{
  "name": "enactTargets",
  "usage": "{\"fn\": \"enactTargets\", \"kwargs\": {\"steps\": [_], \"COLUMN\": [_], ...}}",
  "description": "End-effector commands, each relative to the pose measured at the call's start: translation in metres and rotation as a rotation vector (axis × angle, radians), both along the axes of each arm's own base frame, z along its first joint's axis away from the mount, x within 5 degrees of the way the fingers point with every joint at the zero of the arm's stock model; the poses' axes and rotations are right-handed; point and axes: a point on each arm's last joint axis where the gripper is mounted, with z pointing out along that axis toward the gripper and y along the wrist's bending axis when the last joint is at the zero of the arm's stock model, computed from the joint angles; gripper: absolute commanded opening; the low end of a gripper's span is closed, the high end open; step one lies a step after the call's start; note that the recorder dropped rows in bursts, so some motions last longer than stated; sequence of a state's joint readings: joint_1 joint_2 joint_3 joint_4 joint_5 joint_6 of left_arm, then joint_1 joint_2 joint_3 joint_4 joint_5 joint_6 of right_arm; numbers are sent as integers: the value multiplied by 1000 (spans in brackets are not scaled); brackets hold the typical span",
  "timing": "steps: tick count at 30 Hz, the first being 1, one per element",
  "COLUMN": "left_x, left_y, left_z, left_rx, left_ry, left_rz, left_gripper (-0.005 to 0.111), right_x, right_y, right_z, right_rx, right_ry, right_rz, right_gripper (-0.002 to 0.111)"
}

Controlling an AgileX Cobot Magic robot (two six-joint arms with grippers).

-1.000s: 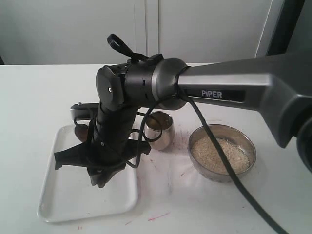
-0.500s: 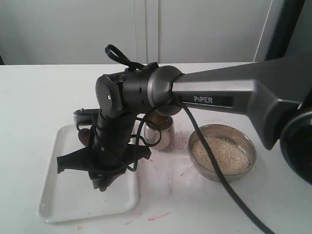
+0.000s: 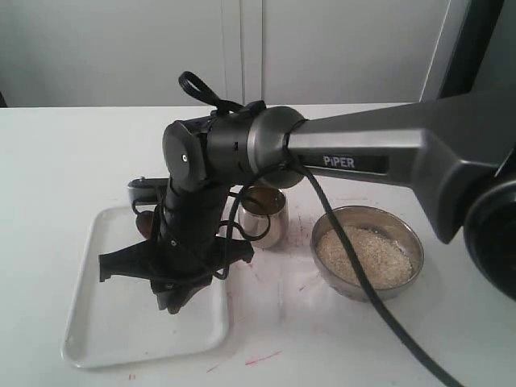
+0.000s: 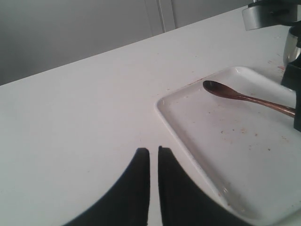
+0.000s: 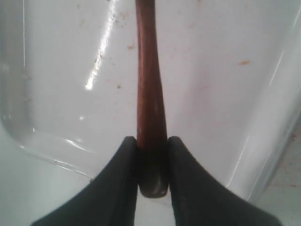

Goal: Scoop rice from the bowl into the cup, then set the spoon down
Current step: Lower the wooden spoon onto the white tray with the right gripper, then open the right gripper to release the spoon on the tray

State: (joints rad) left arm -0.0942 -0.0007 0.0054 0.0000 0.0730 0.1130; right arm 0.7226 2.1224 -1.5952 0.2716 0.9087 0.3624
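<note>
The dark wooden spoon (image 4: 235, 94) lies low over the white tray (image 4: 225, 155), its oval head (image 3: 145, 219) at the tray's far side. My right gripper (image 5: 152, 139) is shut on the end of the spoon's handle (image 5: 150, 84); it hangs over the tray (image 3: 171, 305), reaching across from the right. The steel cup (image 3: 270, 222) stands just right of the tray. Further right, the wide steel bowl (image 3: 407, 234) holds beige rice (image 3: 364, 254). My left gripper (image 4: 154, 149) is slightly open with nothing in it, over bare table beside the tray.
The right arm's long grey link (image 3: 379, 157) and black cable (image 3: 355, 266) pass above the cup and across the bowl. Red smudges mark the table (image 3: 262, 356) near the tray's front corner. A pale wall closes the back.
The right gripper and the spoon shifted slightly rightward over the tray, dipping a little. Its hold on the handle is unchanged.
</note>
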Motion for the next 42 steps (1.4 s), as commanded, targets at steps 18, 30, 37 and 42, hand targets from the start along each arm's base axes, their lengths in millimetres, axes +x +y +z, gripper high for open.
{"fn": "enactTargets", "kwargs": {"steps": [18,30,37,42], "left_x": [0,0,0,0], "left_y": [0,0,0,0], "left_z": [2,2,2,2], "left_rx": [0,0,0,0], "left_ry": [-2,-2,-2,-2], "left_rz": [2,2,2,2], "left_gripper": [14,14,14,14], "right_x": [4,5,4,4], "right_y": [1,2,3,3], "right_z": [-20,-20,-20,-19], "right_rx": [-15,-7,1,8], "right_ry": [45,33,42,54], "right_rz": [-20,-24,-29,-34], "right_gripper": [0,10,31,41]}}
